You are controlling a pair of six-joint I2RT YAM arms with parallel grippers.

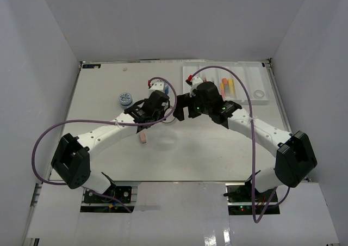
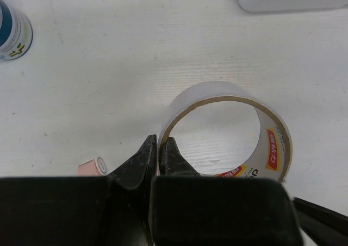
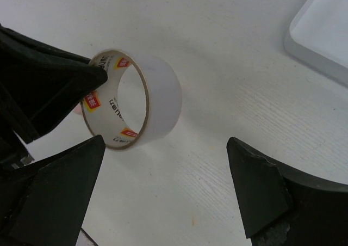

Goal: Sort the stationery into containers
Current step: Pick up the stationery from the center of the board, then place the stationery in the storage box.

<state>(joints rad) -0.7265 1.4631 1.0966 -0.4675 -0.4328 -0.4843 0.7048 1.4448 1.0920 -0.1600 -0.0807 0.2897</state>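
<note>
Jaws of my left gripper (image 2: 161, 154) are clamped tight on the wall of the clear tape roll (image 2: 278, 148), one finger inside the ring and one outside. My right gripper (image 3: 166, 145) has its jaws fully apart, facing the roll and holding nothing. I note the roll held in the air above mid-table, near the white divided tray (image 1: 255, 74) but outside it. The pink eraser (image 1: 143, 137) lies on the table beside the left arm.
</note>
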